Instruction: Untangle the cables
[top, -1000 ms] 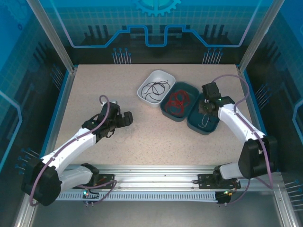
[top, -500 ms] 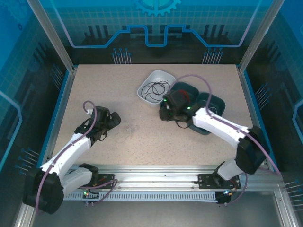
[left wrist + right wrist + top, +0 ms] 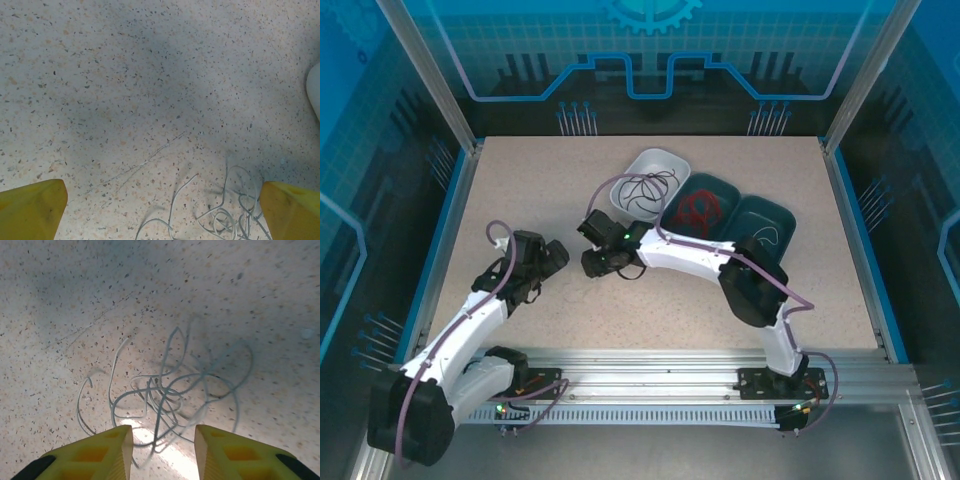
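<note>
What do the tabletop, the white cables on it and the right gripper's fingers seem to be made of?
The tabletop looks like hard speckled laminate or stone-look composite, matt with a faint sheen. The white cables seem to be thin plastic-insulated wire: smooth, holding springy loops. The fingers of the right gripper appear to be matt yellow plastic, moulded or printed.

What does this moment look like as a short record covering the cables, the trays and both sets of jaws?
loose tangle: white cables on the table, between the two arms
white tray: black cables
middle teal tray: red cables
right teal tray: one pale cable
left jaws: open wide, just beside the tangle
right jaws: apart, directly over the tangle
</note>
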Controlling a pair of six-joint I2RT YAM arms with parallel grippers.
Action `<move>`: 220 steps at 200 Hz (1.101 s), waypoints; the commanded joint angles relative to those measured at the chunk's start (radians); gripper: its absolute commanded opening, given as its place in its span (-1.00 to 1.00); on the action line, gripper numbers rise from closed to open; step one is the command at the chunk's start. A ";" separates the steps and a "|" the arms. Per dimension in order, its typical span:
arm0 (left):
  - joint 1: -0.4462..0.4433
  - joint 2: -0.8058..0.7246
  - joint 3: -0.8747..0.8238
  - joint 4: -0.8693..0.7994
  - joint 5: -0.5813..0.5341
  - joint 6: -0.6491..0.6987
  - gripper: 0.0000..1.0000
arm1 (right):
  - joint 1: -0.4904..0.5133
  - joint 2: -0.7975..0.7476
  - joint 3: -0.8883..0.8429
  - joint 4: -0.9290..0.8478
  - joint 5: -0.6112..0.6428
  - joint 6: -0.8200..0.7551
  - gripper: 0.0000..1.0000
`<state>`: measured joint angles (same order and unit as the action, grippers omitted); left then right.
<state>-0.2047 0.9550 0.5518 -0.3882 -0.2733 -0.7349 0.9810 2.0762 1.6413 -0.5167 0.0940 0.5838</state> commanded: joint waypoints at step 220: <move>-0.061 0.131 0.001 0.205 0.328 0.109 0.98 | -0.124 -0.490 -0.560 0.172 0.041 0.064 -1.00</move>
<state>-0.2226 1.0576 0.5392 -0.2218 -0.0063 -0.6712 0.8646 1.6638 1.1465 -0.4515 0.1612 0.6552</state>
